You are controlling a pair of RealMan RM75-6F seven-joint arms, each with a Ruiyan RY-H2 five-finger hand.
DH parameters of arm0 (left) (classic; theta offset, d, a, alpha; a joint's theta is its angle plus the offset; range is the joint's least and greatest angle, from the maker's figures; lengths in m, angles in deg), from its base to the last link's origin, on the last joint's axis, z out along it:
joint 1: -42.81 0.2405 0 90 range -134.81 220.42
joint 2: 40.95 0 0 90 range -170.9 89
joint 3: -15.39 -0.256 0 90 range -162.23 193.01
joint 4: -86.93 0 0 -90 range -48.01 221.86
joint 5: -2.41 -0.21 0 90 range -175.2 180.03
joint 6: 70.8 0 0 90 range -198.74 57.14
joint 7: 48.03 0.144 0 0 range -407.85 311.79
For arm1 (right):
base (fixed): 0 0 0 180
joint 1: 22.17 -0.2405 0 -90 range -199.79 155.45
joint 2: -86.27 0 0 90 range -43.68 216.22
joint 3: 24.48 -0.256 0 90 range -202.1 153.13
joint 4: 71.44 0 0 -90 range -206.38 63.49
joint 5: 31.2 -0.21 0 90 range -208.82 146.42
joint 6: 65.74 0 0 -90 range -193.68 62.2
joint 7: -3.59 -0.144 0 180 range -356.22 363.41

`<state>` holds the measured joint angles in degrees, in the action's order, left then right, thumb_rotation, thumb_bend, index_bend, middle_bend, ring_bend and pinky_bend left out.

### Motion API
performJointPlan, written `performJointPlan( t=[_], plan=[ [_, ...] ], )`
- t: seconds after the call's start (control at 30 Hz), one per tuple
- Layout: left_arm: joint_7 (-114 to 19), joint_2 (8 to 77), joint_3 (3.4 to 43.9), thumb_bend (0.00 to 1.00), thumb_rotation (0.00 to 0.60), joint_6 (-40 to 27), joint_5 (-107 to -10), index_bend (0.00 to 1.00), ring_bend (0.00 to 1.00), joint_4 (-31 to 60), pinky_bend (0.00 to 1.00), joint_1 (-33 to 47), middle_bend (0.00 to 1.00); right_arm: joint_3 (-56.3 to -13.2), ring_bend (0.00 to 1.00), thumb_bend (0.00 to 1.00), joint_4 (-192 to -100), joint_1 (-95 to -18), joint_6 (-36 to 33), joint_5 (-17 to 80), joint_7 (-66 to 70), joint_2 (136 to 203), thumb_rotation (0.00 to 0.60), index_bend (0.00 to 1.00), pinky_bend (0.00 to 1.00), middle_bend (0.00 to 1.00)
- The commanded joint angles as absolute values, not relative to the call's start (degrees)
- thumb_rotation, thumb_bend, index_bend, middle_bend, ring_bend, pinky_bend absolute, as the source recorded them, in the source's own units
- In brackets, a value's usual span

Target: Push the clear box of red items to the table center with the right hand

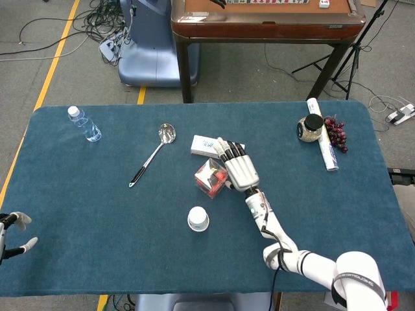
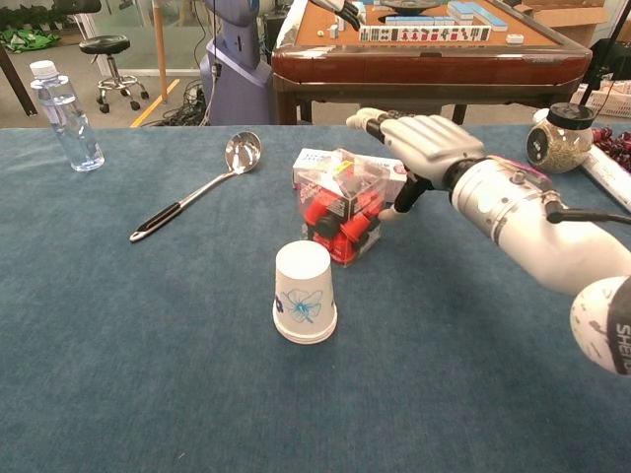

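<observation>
On the desk [image 1: 78, 214]: one bottle [image 1: 84, 124], one spoon [image 1: 152, 154], one cup [image 1: 198, 218], one clear box [image 1: 211, 177], one carton [image 1: 206, 146], one jar [image 1: 310, 127], one grape bunch [image 1: 336, 133], one roll [image 1: 322, 134].

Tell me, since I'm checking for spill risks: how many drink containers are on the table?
2: a water bottle at the far left corner, and an upside-down paper cup near the middle, just in front of the clear box.

Only the letters "SHE" can be read, on the grey band of the right arm's joint [image 2: 613, 335].
</observation>
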<state>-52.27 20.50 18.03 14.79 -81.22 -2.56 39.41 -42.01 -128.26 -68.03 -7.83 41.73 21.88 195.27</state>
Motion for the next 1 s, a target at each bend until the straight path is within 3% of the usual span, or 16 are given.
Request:
performJointPlan(
  t=[0.03,0.33,0.53,0.73,1.0],
  plan=[
    [-51.83,20.56,18.01,0.0,0.6,14.77,-81.27,0.49,0.43,-2.59,0.59,39.41,0.56,-39.43,0.0,0.0,-136.99,-64.24,-5.18,42.29,25.3,188.76,0.6,0.0,0.11,0.0],
    [-50.1,20.48,18.07,0.0,0.6,15.12,-81.75,0.49,0.43,-3.57,0.59,39.34,0.56,-31.23,0.0,0.0,-162.14,-51.08,3.66,42.32,32.03,166.88,0.6,0.0,0.11,0.0],
    [-48.41,20.44,17.79,0.0,0.6,15.68,-83.25,0.49,0.43,-4.66,0.59,39.15,0.56,-26.18,0.0,0.0,-172.9,-43.09,9.06,41.93,31.56,153.64,0.6,0.0,0.11,0.0],
    [-47.37,20.37,17.76,0.0,0.6,17.02,-84.6,0.48,0.43,-5.72,0.59,39.31,0.56,-22.58,0.0,0.0,-176.77,-35.96,15.72,44.4,27.85,146.86,0.6,0.03,0.11,0.03],
    [-47.21,19.89,17.87,0.0,0.6,18.34,-85.34,0.47,0.43,-6.59,0.59,39.68,0.56,-20.94,0.0,0.0,-176.28,-30.75,20.21,47.67,23.22,144.99,0.6,0.08,0.11,0.05]
  ],
)
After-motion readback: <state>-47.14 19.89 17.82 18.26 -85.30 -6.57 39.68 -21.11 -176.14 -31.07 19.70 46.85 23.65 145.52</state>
